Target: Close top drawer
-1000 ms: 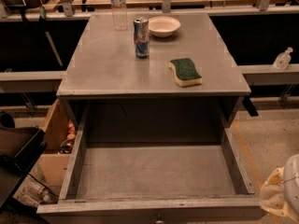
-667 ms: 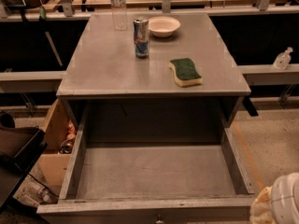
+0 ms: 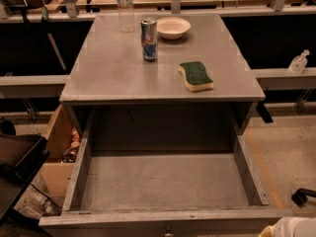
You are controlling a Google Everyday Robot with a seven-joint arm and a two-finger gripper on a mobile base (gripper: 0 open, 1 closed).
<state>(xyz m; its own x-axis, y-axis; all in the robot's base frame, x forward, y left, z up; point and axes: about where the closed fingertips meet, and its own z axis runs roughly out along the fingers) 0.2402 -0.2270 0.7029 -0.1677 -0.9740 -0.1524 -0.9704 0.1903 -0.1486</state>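
The top drawer (image 3: 165, 181) of the grey cabinet is pulled far out toward me and its inside is bare. Its front panel (image 3: 148, 220) runs along the bottom edge of the camera view, with only a hint of the knob (image 3: 168, 232) showing at its centre. Only a pale white part of my gripper (image 3: 291, 227) shows, in the bottom right corner just right of the drawer's front right corner. The two lower drawers are hidden.
On the cabinet top (image 3: 113, 68) stand a can (image 3: 148, 39), a white bowl (image 3: 173, 27), a water bottle (image 3: 125, 6) and a green-and-yellow sponge (image 3: 196, 76). A cardboard box (image 3: 59, 152) and black gear (image 3: 17, 167) sit left of the drawer. A black wheel (image 3: 302, 196) lies on the floor at right.
The pale gripper part at the bottom right has sunk lower in the view, so less of it shows. The drawer has not moved.
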